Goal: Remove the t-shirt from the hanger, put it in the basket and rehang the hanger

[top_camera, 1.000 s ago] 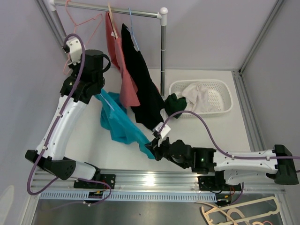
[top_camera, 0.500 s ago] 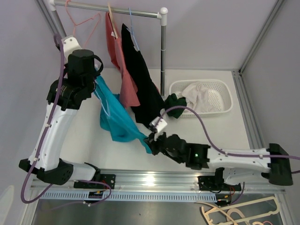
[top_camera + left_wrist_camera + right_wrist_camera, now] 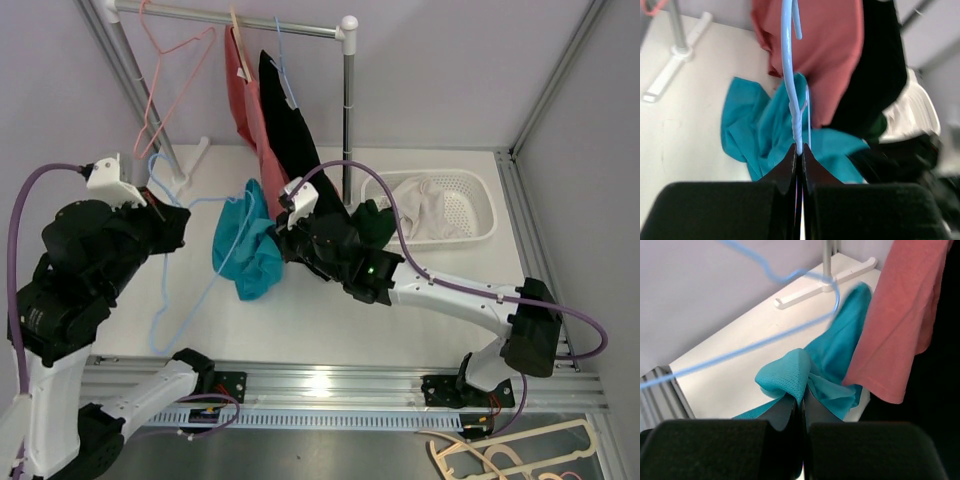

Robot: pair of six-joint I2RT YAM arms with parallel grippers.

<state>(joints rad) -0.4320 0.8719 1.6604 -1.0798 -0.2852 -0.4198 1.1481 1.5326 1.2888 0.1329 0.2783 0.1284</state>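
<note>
1. The left gripper (image 3: 799,148) is pressed together on the light blue hanger (image 3: 787,60). The wire is pinched right at the fingertips, by its twisted neck.
2. The right gripper (image 3: 801,399) is clamped on a bunched fold of the teal t-shirt (image 3: 837,352). Cloth is sandwiched between the fingers and no gap can be seen.
3. Between the two, the hanger is held clear of the rail (image 3: 250,20) and tilted over the table (image 3: 428,322). Its hook is up by the left gripper and one long side runs down toward the near edge.
4. The t-shirt is gathered into a lump behind the hanger's bare far corner, just beside the red shirt (image 3: 250,120) and black shirt (image 3: 300,160) that hang from the rail.
5. Progress-wise, the hanger-off-the-rail part can be counted as done, and the whole shirt looks to be off the hanger. It is free now, since the blue wire shows bare in front of the lump.
6. What's left, as a guess: the shirt and the hanger get put down. The shirt probably gets dropped somewhere, maybe in the white basket (image 3: 470,200), where other clothes are piled.
</note>
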